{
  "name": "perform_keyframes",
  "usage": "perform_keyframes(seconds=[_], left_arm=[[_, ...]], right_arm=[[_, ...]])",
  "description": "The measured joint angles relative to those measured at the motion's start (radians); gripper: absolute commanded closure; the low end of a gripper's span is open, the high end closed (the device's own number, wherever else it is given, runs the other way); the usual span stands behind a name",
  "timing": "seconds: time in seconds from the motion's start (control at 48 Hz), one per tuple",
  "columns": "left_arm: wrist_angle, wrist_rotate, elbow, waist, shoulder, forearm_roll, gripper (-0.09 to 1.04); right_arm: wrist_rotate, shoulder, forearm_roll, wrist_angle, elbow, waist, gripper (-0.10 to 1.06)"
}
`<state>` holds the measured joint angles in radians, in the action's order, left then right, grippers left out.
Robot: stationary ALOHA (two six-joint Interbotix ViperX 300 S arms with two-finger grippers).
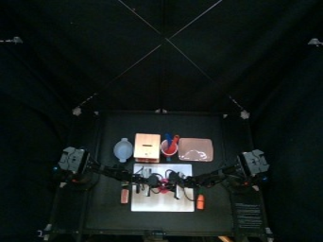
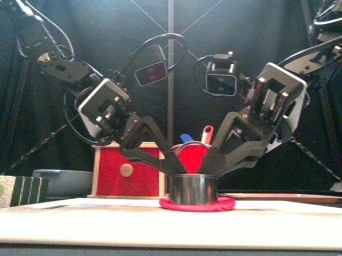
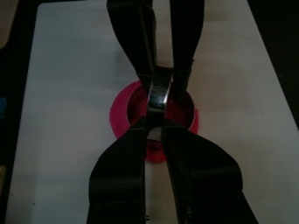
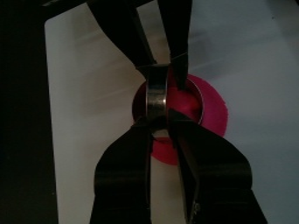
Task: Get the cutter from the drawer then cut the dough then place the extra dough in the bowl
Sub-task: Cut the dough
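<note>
Metal cutter point(image 2: 195, 188) stiff, thin-walled, likely slick | sits on soft pink dough point(image 2: 197, 205) directly under claws | left claw point(image 2: 170, 168) and right claw point(image 2: 221, 167) each look pinched on opposite sides of the arched handle | best hold: arched handle

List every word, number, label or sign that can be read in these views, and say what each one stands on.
None can be read.
The cutter, dough, board, box, cup, bowl and tray show no print, label or number in any view.
</note>
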<state>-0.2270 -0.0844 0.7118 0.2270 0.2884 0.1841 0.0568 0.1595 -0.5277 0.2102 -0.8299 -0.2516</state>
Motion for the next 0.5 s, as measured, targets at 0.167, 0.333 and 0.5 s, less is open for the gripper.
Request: perform_keyframes(seconds=[0.167, 0.333, 0.5], left_arm=[[-0.052, 0.000, 0.008, 0.003, 0.008, 0.006, 0.51], [-0.124, -0.002, 0.026, 0.011, 0.018, 0.011, 0.51], [-0.169, 0.000, 0.037, 0.017, 0.028, 0.017, 0.51]], right_arm=[[0.000, 0.000, 0.000, 0.006, 0.000, 0.000, 0.54], [0.002, 0.002, 0.000, 0.038, -0.002, -0.002, 0.54], [0.002, 0.003, 0.003, 0.075, -0.011, -0.005, 0.54]])
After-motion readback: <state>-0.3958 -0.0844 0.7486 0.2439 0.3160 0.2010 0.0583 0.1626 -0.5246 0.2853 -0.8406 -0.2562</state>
